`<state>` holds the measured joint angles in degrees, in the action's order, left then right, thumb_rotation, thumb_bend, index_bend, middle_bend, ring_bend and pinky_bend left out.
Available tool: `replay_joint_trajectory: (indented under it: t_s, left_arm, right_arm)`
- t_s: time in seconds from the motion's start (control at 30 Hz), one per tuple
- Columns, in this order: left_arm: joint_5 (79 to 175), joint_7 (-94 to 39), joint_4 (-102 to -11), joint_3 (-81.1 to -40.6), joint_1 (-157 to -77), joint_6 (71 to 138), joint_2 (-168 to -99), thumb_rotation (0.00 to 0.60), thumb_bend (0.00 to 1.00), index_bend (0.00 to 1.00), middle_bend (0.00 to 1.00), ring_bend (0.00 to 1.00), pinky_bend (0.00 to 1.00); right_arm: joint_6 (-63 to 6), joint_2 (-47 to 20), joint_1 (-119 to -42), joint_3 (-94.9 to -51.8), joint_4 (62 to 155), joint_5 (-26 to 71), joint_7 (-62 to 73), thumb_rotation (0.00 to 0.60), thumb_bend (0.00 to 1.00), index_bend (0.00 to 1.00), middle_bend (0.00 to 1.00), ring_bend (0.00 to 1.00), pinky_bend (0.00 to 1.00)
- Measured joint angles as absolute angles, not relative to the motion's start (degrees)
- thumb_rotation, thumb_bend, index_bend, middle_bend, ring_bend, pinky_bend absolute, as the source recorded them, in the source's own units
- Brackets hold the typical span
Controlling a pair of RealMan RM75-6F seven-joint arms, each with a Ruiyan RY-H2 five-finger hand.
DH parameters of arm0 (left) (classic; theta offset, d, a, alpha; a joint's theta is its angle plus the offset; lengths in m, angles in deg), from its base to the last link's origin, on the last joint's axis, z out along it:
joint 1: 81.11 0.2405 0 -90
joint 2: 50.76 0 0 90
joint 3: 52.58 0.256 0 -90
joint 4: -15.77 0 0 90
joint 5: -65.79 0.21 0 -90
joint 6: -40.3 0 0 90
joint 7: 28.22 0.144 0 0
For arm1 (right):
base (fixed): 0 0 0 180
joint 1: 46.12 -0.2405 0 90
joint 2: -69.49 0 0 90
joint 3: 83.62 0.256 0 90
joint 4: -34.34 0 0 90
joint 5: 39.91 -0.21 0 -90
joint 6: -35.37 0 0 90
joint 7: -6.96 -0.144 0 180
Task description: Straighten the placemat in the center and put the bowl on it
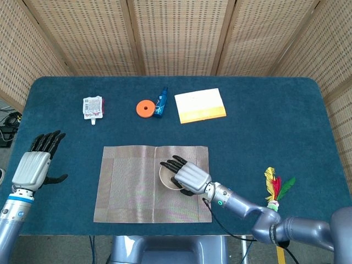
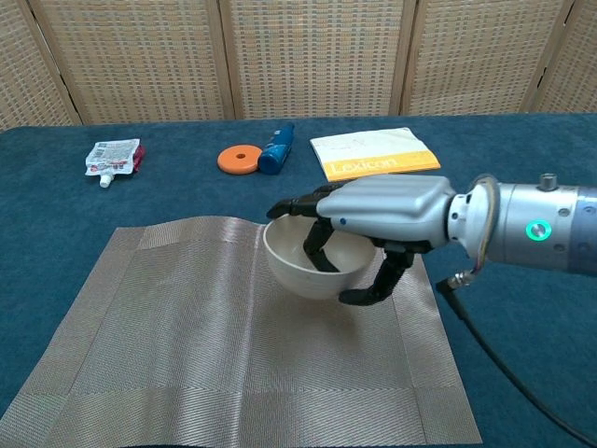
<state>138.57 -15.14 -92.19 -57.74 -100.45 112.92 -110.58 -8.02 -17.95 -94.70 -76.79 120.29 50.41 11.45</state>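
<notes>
One right hand (image 2: 373, 224) gripping bowl (image 2: 303, 266), over placemat (image 2: 187, 327)

the counter (image 1: 264, 115) was covered in a dark blue cloth. a woven grey-brown placemat (image 1: 132, 192) lay flat at its near middle, edges roughly square to the counter's front. along the far side sat a small white and red pouch (image 1: 92, 106) to the left, then an orange disc (image 1: 144, 108) with a blue bottle (image 1: 161, 102) just beside it, then a white and yellow notepad (image 1: 200, 105). near the front right corner lay a feathered toy (image 1: 273, 190) in yellow, red and green, well apart from the placemat.
</notes>
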Motion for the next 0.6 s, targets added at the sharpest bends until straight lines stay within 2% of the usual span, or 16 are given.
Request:
replay_joint_trajectory:
  t_s: [0.4, 0.43, 0.5, 0.57, 0.6]
  left_arm:
    - [138.07, -15.66, -92.27, -58.04, -100.57, 112.25, -110.21, 0.600, 0.00, 0.00, 0.00, 0.00, 0.00]
    - [138.05, -15.67, -92.29, -58.04, -100.58, 112.19, -110.19, 0.600, 0.00, 0.00, 0.00, 0.00, 0.00]
    - [138.04, -15.66, -92.29, -58.04, -100.60, 112.10, -110.18, 0.600, 0.00, 0.00, 0.00, 0.00, 0.00]
    - [137.98, -15.67, -92.32, -58.04, -100.64, 111.93, -110.17, 0.600, 0.00, 0.00, 0.00, 0.00, 0.00]
    - [137.94, -15.66, -92.33, -58.05, -100.65, 111.88, -110.15, 0.600, 0.00, 0.00, 0.00, 0.00, 0.00]
  right_arm:
    - [-5.53, -24.33, -97.57, -77.63, 115.10, 48.03, 15.78, 0.600, 0.54, 0.73, 0.00, 0.00, 0.00]
    - [-5.60, -24.60, -97.67, -77.74, 114.93, 47.96, 15.98, 0.600, 0.52, 0.70, 0.00, 0.00, 0.00]
    - [-5.77, -25.03, -97.80, -77.84, 114.65, 47.87, 16.23, 0.600, 0.42, 0.53, 0.00, 0.00, 0.00]
    - [-6.05, -25.45, -97.91, -77.92, 114.35, 47.76, 16.56, 0.600, 0.21, 0.21, 0.00, 0.00, 0.00]
    - [-6.26, -25.53, -97.93, -77.98, 114.28, 47.80, 16.76, 0.600, 0.13, 0.11, 0.00, 0.00, 0.00]
